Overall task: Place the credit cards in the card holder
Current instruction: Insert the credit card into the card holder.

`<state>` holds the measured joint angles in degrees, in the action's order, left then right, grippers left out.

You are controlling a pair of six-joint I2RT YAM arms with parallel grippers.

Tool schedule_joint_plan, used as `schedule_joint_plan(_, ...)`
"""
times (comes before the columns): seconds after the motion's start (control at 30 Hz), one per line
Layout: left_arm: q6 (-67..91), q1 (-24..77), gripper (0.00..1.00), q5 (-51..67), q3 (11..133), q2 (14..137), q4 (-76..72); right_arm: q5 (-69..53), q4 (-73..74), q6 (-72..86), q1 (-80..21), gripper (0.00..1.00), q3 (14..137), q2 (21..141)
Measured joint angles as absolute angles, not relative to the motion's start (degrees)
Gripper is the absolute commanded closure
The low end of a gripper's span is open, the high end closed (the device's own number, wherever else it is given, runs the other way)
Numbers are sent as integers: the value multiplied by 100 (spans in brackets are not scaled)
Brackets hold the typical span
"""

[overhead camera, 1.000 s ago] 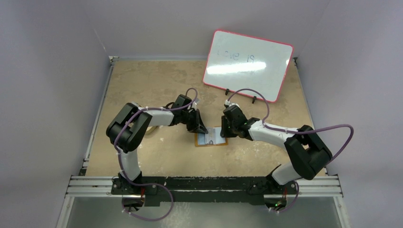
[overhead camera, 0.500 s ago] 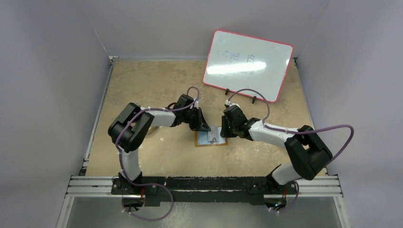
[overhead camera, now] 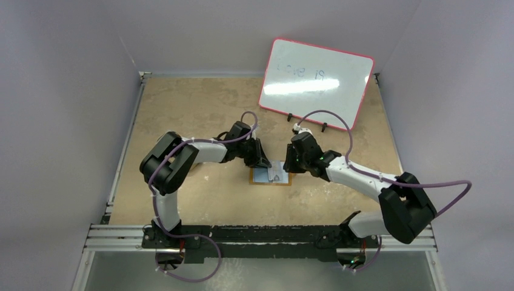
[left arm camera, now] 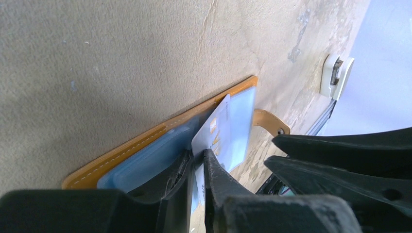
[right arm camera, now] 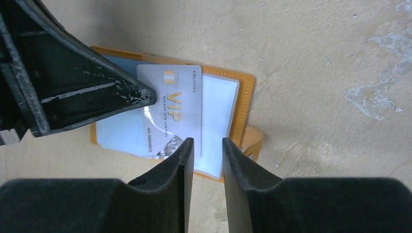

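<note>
The card holder [right arm camera: 243,97] lies open and flat on the table [overhead camera: 200,109], near its middle and between the 2 arms. Its orange-brown rim frames pale blue inner pockets, and its snap tab [right arm camera: 252,141] sticks out from one side. 1 credit card [right arm camera: 175,111], whitish with gold "VIP" lettering, sits over the holder's middle. In the left wrist view it is tilted, 1 edge down on the pockets and the other raised. Whether that lower edge has entered a pocket cannot be told.

The left gripper [left arm camera: 197,158] has its fingers almost together, pinching the card's raised edge. The right gripper [right arm camera: 206,143] hovers over the holder's opposite edge, its 2 fingers a narrow gap apart with nothing between them.

A pink-framed whiteboard [overhead camera: 315,82] stands propped at the table's far right.
</note>
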<state>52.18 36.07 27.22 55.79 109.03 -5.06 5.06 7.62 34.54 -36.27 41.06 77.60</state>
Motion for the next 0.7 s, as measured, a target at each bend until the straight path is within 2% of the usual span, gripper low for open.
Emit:
schedule_joint_plan(0.6, 4698, 3621, 100, 3089, 5690, 10943, -220, 541, 408, 3507, -3485, 74, 3885, 8326)
schedule_joint_plan(0.7, 4810, 3686, 95, 3081, 5690, 11015, -395, 541, 298, 3540, -3485, 74, 3833, 8326)
